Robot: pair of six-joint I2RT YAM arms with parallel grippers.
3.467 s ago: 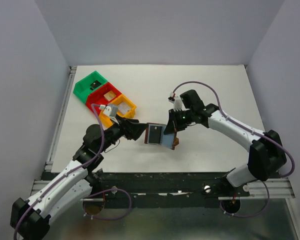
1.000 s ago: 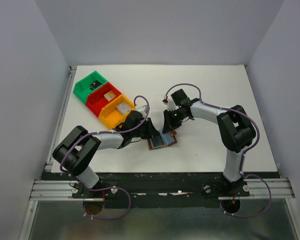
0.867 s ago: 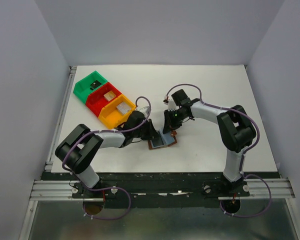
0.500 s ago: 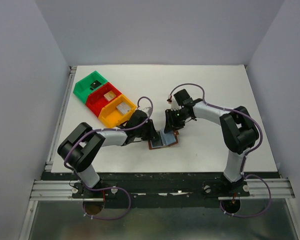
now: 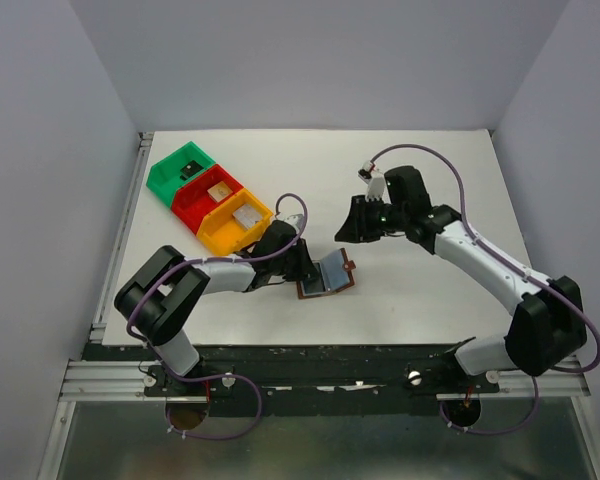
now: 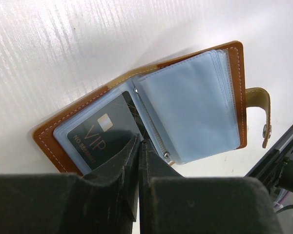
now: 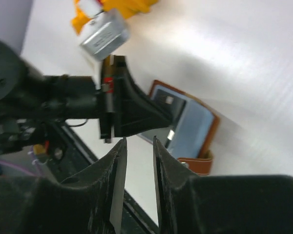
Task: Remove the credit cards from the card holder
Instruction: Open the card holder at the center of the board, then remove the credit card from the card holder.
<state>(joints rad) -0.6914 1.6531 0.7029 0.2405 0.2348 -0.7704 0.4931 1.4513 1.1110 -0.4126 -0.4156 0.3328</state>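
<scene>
The brown card holder [image 5: 328, 276] lies open on the white table, grey-blue sleeves [image 6: 185, 112] on one half and its closing tab [image 6: 263, 112] sticking out. One black credit card [image 6: 100, 134] marked VIP sits in the other half's pocket; other credit cards are hidden. My left gripper [image 6: 138, 142] reaches in from the left, jaws together at the spine, fingertips down on the VIP card's half of the holder [image 7: 198, 124]. My right gripper [image 7: 139, 141] hovers up and right of the holder [image 5: 353, 231], slightly open and empty.
Green [image 5: 183, 170], red [image 5: 210, 195] and yellow [image 5: 240, 222] bins stand joined at the back left, just behind my left arm, with small white squares in the red and yellow ones. A black rail [image 5: 330, 355] runs along the table's near edge.
My right gripper has let go of the holder, opened, and pulled back up and to the right. The left gripper has come down and closed, and the holder has stayed almost in place.
</scene>
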